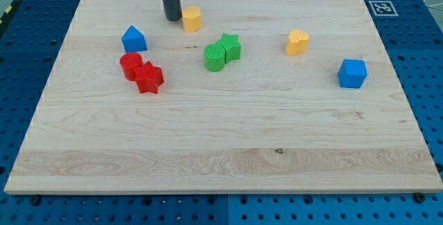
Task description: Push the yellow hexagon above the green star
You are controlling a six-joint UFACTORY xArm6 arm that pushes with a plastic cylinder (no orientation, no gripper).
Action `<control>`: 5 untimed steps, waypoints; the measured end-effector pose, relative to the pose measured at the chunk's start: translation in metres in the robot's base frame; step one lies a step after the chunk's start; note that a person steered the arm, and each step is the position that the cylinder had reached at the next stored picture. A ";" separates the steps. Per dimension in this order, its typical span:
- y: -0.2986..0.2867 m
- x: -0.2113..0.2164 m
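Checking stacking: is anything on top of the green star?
Nothing sits on the green star; its ridged top shows bare. A rounded green block touches its left side, hiding that edge.

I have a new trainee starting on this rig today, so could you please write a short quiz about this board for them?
1. True or false: my tip stands just to the view's left of the yellow hexagon.
2. Which block touches the green star? A) blue cube B) rounded green block C) yellow heart
3. Fill in: the red star lies against a red ______, below the blue house-shaped block.

Key: 1 true; 2 B; 3 cylinder.
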State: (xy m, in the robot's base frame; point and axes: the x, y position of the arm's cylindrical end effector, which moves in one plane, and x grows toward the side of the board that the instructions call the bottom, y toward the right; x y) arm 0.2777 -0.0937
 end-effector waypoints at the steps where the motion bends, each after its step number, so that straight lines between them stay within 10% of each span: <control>1: 0.018 0.001; 5: 0.078 0.046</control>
